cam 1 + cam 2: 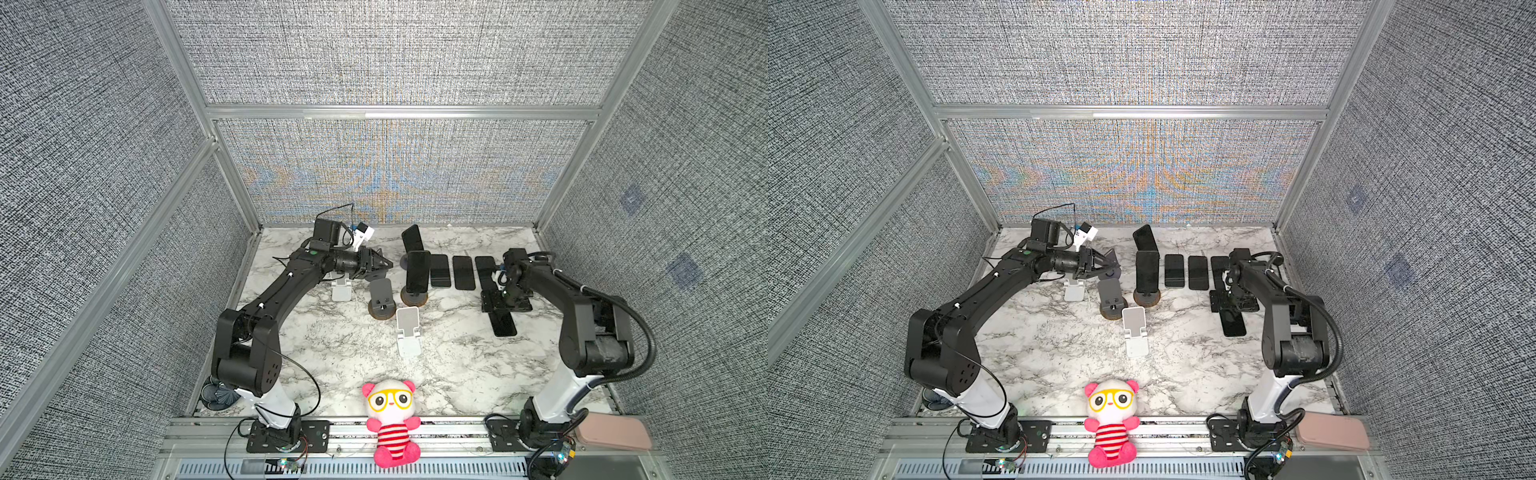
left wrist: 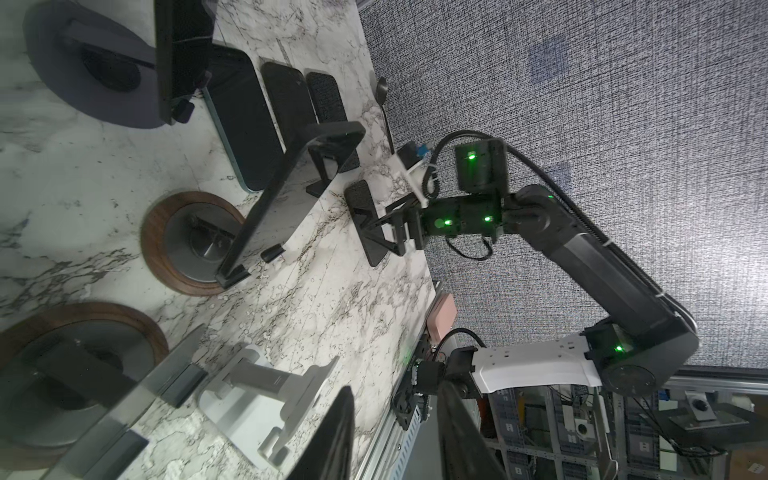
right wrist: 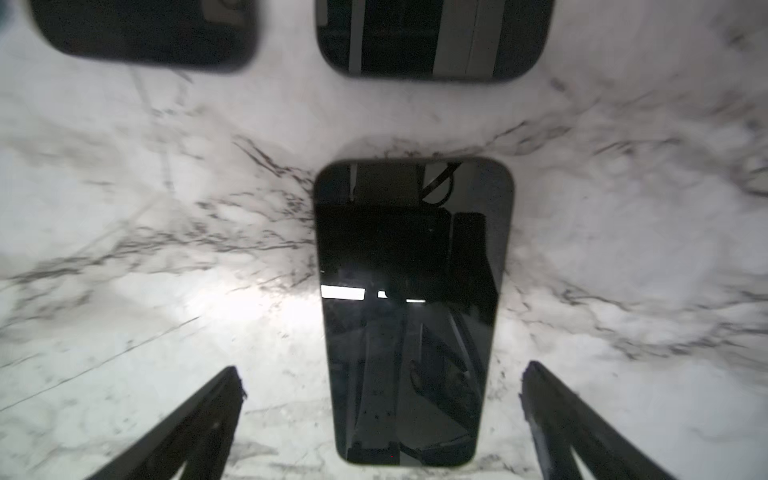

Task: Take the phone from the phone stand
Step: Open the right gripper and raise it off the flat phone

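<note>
A black phone (image 1: 417,272) leans upright on a phone stand with a round wooden base (image 1: 414,297), seen also from the left wrist as the phone (image 2: 286,195) on its stand (image 2: 183,245). Behind it a second phone (image 1: 412,237) rests on a dark-based stand. My left gripper (image 1: 384,264) hovers just left of these stands, open and empty; its gripper (image 2: 397,388) holds nothing in the wrist view. My right gripper (image 3: 382,368) stands open low over the table, its fingers either side of another black phone (image 3: 411,311) lying flat there (image 1: 503,322).
Three more phones (image 1: 463,272) lie flat in a row right of the stands. Empty stands: a grey one on a wooden base (image 1: 381,299) and two white ones (image 1: 408,330) (image 1: 341,286). A plush toy (image 1: 392,419) sits at the front rail, a pink case (image 1: 613,432) at front right.
</note>
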`<control>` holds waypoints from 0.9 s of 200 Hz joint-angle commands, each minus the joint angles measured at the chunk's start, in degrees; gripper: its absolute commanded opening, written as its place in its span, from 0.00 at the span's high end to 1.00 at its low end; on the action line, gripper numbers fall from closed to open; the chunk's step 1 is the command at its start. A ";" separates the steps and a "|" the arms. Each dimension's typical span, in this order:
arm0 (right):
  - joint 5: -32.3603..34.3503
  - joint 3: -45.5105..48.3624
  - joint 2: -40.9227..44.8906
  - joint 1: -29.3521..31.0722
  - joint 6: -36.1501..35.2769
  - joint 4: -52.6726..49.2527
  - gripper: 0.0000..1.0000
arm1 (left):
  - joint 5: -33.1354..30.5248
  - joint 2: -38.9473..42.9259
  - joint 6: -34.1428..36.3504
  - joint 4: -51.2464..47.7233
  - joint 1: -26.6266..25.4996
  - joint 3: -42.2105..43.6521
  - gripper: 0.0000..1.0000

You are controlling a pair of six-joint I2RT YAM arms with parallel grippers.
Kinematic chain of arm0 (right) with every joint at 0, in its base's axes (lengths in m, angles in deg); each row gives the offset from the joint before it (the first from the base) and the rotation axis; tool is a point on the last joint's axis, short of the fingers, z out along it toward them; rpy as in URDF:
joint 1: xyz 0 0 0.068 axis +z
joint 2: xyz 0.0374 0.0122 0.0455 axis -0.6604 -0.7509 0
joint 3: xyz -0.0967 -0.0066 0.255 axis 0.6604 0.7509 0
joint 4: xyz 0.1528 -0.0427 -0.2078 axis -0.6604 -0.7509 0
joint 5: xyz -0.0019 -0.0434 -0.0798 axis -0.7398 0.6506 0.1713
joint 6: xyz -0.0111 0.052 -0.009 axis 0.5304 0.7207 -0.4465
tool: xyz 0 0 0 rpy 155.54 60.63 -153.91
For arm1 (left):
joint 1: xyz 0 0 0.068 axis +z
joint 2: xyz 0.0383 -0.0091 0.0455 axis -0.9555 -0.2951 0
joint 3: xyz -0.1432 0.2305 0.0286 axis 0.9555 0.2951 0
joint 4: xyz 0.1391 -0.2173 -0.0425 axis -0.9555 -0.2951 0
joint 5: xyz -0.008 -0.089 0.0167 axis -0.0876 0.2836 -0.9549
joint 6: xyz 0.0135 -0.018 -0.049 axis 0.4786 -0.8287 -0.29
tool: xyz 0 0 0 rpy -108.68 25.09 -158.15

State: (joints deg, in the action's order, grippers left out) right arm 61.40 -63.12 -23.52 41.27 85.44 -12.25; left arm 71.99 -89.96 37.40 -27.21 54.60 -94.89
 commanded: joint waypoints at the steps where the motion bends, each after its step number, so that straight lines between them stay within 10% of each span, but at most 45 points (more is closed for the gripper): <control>1: -2.12 -0.71 4.65 -0.59 0.29 -2.49 0.01 | -2.60 0.05 5.81 -4.55 -0.01 -1.25 0.62; 102: -24.67 3.97 33.74 1.75 4.80 0.14 0.01 | -18.67 -6.54 23.61 -12.94 -0.12 -12.80 0.51; 180: -35.18 11.37 42.33 4.71 11.65 1.70 0.07 | -11.38 -25.30 32.78 -13.58 -3.70 -35.70 0.37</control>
State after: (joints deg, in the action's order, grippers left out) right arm 30.98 -53.55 17.02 45.10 93.37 -11.53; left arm 56.64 -111.01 65.70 -38.82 51.95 -125.19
